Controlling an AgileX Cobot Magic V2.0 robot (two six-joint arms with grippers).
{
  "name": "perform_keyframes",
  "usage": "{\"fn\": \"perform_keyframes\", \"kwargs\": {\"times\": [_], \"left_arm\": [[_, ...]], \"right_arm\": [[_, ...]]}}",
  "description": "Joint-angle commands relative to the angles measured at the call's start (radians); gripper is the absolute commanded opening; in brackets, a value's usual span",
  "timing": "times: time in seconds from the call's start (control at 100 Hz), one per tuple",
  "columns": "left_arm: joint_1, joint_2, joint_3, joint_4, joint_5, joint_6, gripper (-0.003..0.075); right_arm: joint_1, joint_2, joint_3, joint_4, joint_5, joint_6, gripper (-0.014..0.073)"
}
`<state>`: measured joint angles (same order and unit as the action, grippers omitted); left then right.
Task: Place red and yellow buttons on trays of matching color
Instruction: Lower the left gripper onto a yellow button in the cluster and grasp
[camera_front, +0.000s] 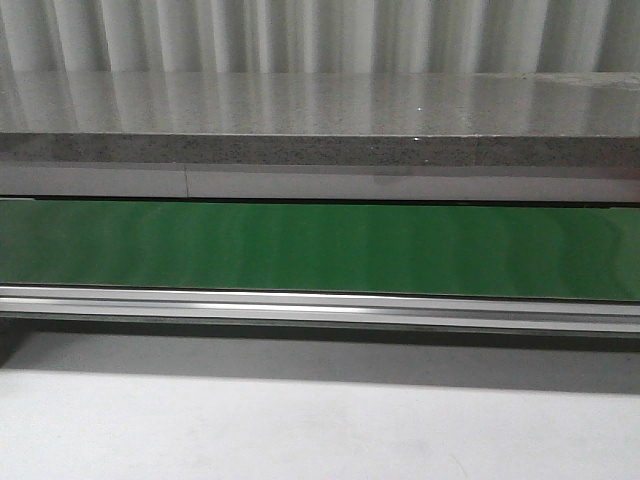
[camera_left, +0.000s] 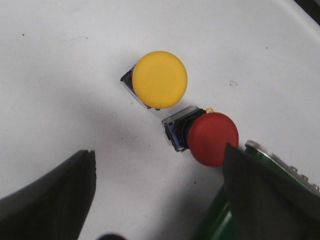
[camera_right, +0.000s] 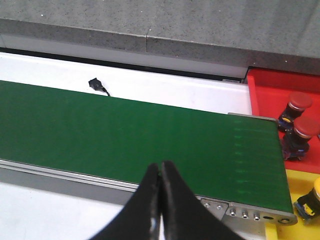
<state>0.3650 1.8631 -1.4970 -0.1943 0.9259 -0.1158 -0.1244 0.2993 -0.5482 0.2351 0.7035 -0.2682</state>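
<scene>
In the front view, a long green conveyor belt (camera_front: 320, 250) is running across the frame from side to side, with a silver metal rail (camera_front: 320, 305) lying along its near edge and a speckled grey stone ledge (camera_front: 320, 120) sitting beyond its far edge. A plain white table surface (camera_front: 300, 420) is filling the foreground. Neither arm is showing in this view.

In the left wrist view, the left gripper (camera_left: 160, 200) is hanging above the white surface with its two black fingers spread wide apart and holding nothing. Two push buttons are standing on the white surface between and just beyond the fingers. The yellow button (camera_left: 159, 79) is resting on its square metal base. The red button (camera_left: 213, 138) is standing upright just beside it, close to one finger and near the belt's metal end corner.

In the right wrist view, the right gripper (camera_right: 160, 200) is hovering over the belt's near edge with its black fingers pressed together and nothing between them. At the belt's end, a red tray (camera_right: 265, 85) is holding two red buttons (camera_right: 297, 125), one just beside the other. A yellow tray (camera_right: 292, 177) is sitting next to the red one, with one yellow-capped button (camera_right: 312, 197) partly showing at the frame edge. A small black object (camera_right: 96, 85) is lying on the white strip beyond the belt's far edge.
</scene>
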Motion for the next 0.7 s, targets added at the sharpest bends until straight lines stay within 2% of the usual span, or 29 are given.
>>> {"fn": "perform_keyframes", "kwargs": {"times": [0.0, 0.25, 0.49, 0.58, 0.69], "left_arm": [[0.004, -0.007, -0.063, -0.021, -0.034, -0.067, 0.051], [0.004, 0.118, -0.178, -0.034, -0.008, -0.147, 0.051], [0.004, 0.213, -0.281, -0.043, 0.038, -0.151, 0.051], [0.004, 0.227, -0.302, -0.043, 0.045, -0.151, 0.048], [0.004, 0.229, -0.305, -0.045, 0.043, -0.151, 0.0402]], "right_arm": [[-0.001, 0.007, -0.021, 0.002, -0.07, -0.009, -0.0065], [-0.001, 0.007, -0.021, 0.002, -0.07, -0.009, -0.0065], [-0.001, 0.007, -0.021, 0.002, -0.07, -0.009, -0.0065], [-0.001, 0.007, -0.021, 0.003, -0.07, -0.009, -0.0065], [-0.001, 0.007, -0.021, 0.003, -0.07, -0.009, -0.0065]]}}
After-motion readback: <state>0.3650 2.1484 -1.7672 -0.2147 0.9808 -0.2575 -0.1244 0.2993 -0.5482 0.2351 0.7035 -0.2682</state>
